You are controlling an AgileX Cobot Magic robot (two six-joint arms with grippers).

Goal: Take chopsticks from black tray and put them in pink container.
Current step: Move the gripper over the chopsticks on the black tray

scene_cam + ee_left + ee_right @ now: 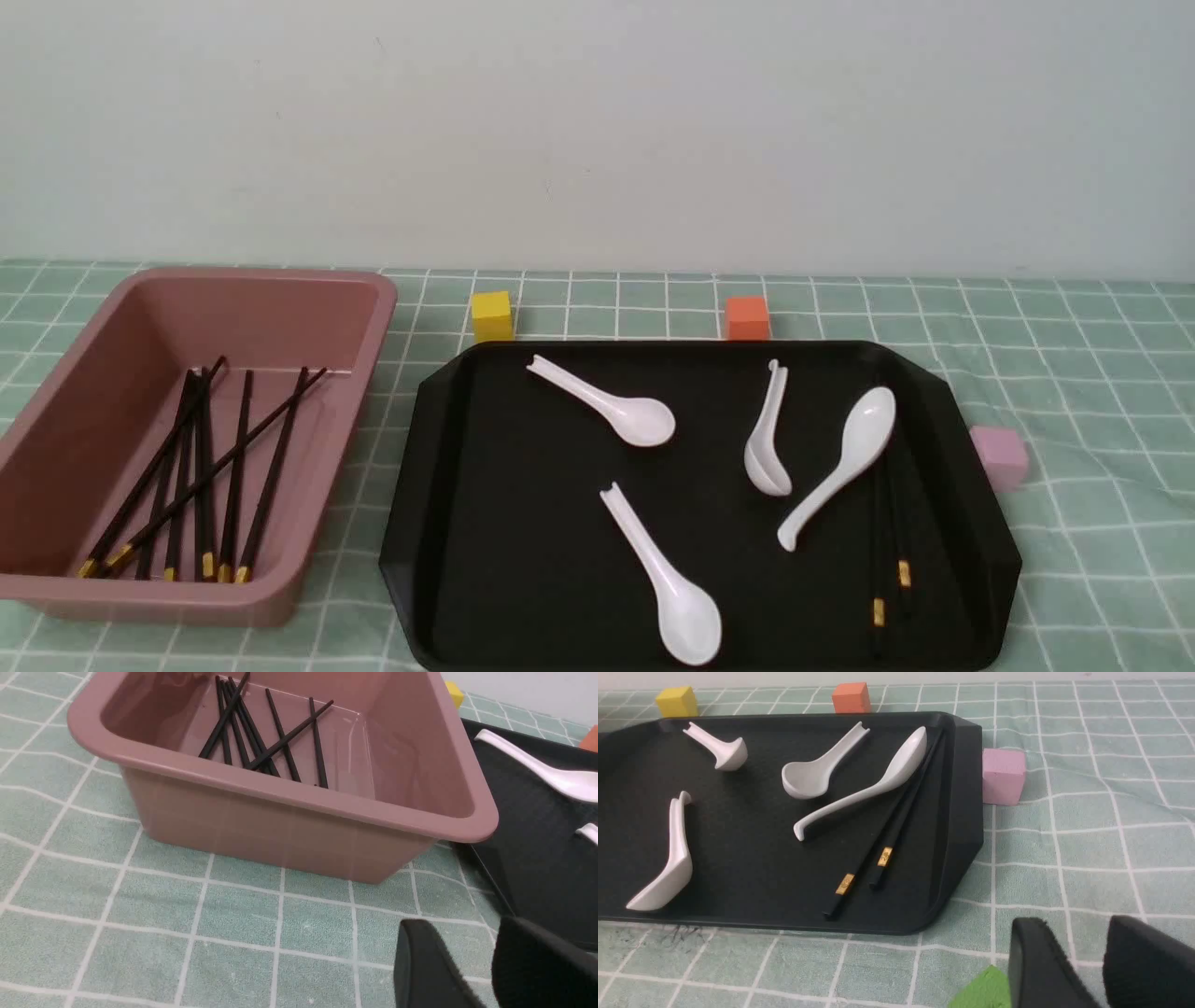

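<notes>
Lying flat along the black tray's (966, 788) right edge, two chopsticks (901, 821) look light, stiff and slick; a white spoon (878, 784) crowds their thin ends, so the gold-banded ends probably suit a grip best. Both the left pincer (467, 933) and right pincer (1078, 933) hang slightly parted, empty.

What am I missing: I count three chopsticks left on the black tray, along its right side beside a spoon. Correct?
Not quite: two chopsticks lie on the black tray, not three; the right wrist view shows the pair, each with one gold band. They do lie along its right side beside a spoon.
</notes>
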